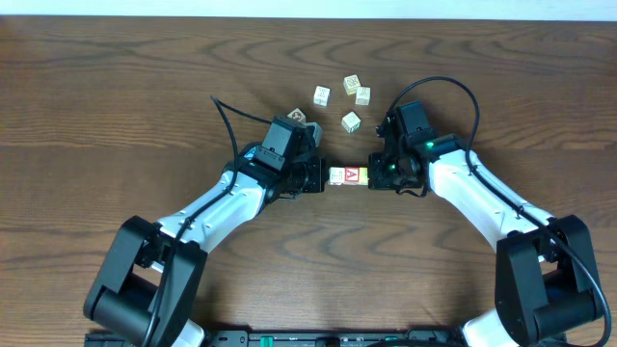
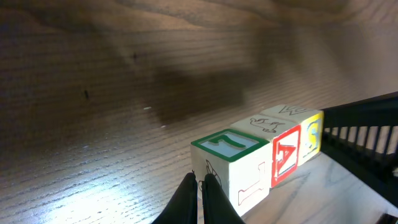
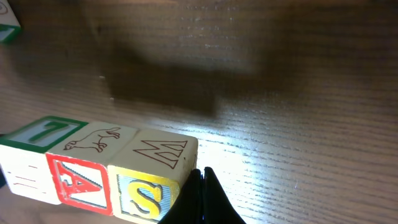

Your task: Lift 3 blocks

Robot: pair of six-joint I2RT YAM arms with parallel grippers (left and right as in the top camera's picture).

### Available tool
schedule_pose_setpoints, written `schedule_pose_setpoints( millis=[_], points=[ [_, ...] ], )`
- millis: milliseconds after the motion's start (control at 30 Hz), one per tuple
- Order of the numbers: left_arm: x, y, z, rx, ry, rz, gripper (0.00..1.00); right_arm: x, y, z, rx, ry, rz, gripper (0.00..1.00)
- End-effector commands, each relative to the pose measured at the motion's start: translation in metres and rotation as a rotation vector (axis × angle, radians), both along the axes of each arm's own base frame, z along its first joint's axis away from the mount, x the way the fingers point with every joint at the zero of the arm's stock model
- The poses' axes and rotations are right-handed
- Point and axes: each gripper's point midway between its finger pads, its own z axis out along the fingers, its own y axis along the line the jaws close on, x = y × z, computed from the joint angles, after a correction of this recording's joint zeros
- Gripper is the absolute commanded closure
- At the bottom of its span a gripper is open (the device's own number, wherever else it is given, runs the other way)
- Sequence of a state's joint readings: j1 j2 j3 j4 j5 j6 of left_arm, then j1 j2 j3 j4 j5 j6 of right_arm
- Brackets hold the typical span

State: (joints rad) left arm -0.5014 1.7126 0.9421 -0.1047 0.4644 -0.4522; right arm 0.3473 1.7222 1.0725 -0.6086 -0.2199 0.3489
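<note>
Lift in hand: left gripper (image 2: 200, 186) and right gripper (image 3: 200, 180), fingers closed on nothing, clamp the three-block row (image 2: 267, 134) endwise about the red A block (image 3: 78, 180); next, lower together, squeezing evenly.

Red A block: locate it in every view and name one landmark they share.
Overhead: red A block at the picture's centre, in a short row of blocks.
Left wrist: red A block lower right, middle of three.
Right wrist: red A block lower left, middle of three.
Shared landmark: the green L block touching it.
</note>
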Motion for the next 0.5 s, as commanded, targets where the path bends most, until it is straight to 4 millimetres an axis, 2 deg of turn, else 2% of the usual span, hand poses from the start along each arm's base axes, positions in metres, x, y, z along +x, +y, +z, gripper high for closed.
schedule_pose_setpoints(
  millis=[0, 233, 467],
  points=[
    [-0.012, -0.022, 0.002, -0.057, 0.027, -0.070, 0.93, -0.007, 0.038, 0.015, 0.134, 0.011, 0.086, 0.99],
    [-0.013, -0.022, -0.003, -0.051, 0.037, -0.071, 0.93, -0.009, 0.039, 0.007, 0.126, 0.033, 0.088, 0.99],
    [-0.015, -0.021, -0.017, -0.035, 0.068, -0.071, 0.93, -0.009, 0.042, 0.003, 0.125, 0.037, 0.095, 0.99]
  ],
)
